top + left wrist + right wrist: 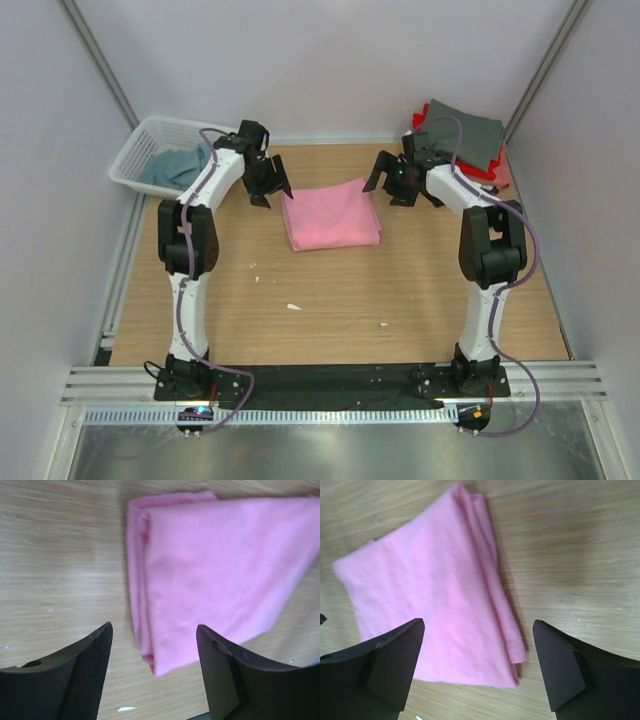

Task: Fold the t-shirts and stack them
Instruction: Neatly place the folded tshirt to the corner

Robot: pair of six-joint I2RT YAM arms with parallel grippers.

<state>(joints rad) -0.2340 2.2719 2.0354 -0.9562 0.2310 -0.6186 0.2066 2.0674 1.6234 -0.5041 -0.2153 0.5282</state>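
A folded pink t-shirt (330, 220) (215, 565) (430, 590) lies flat on the wooden table, back centre. My left gripper (272, 195) (154, 627) hovers open at the shirt's left edge, above its far left corner, with nothing between the fingers. My right gripper (390, 190) (478, 622) hovers open at the shirt's right edge, over its far right corner, also holding nothing. At the back right sits a stack with a grey t-shirt (465, 135) on top and a red t-shirt (492, 172) beneath it. A grey-blue t-shirt (175, 168) lies in the basket.
A white lattice basket (140, 150) stands at the back left corner. White walls close the table on three sides. Small white scraps (293, 306) lie on the wood in front of the pink shirt. The arm bases are at the near edge.
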